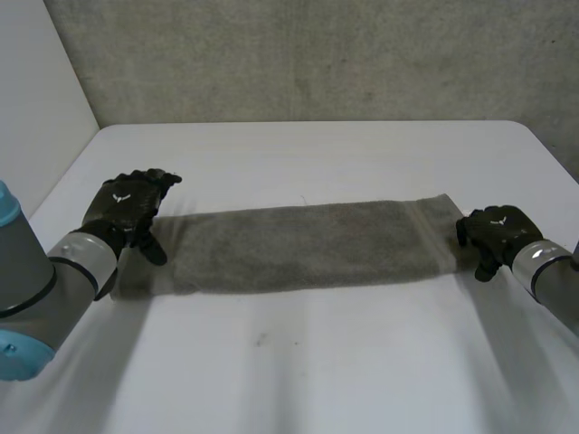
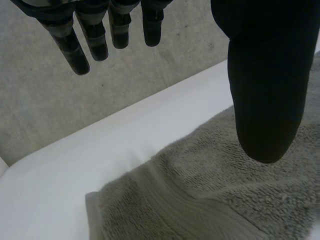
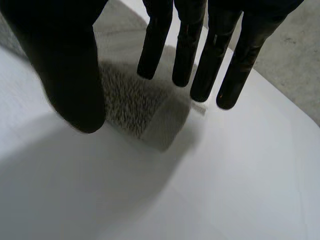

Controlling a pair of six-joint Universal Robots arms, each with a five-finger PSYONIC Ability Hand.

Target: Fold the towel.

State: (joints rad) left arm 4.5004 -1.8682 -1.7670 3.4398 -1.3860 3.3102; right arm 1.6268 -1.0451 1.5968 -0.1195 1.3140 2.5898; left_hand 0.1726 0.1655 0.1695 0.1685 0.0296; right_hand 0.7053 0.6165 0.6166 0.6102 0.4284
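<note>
— Seen the towel [image 1: 308,244]?
— Yes. Spread flat on the table [image 1: 317,362], long and grey, running side to side about mid-table.
— And the left hand [image 1: 127,210]?
— At the towel's left end, by the far corner there. Fingers [image 2: 75,50] straight and relaxed, thumb [image 2: 265,100] well apart from them, hanging over the pile. Gripping nothing.
— Touching the towel?
— Hard to tell from the wrist view. No pinch, at any rate.
— Right hand [image 1: 496,231]?
— At the opposite end, just beside the short edge. Fingers [image 3: 187,55] straight here too, side by side, thumb [image 3: 75,85] spread wide. Below the gap between them, a towel corner lying on the white top. Nothing held there either.
— Anything else around?
— Just grey arms coming in from the near corners, and a rough grey wall [image 1: 317,54] behind the table.
</note>
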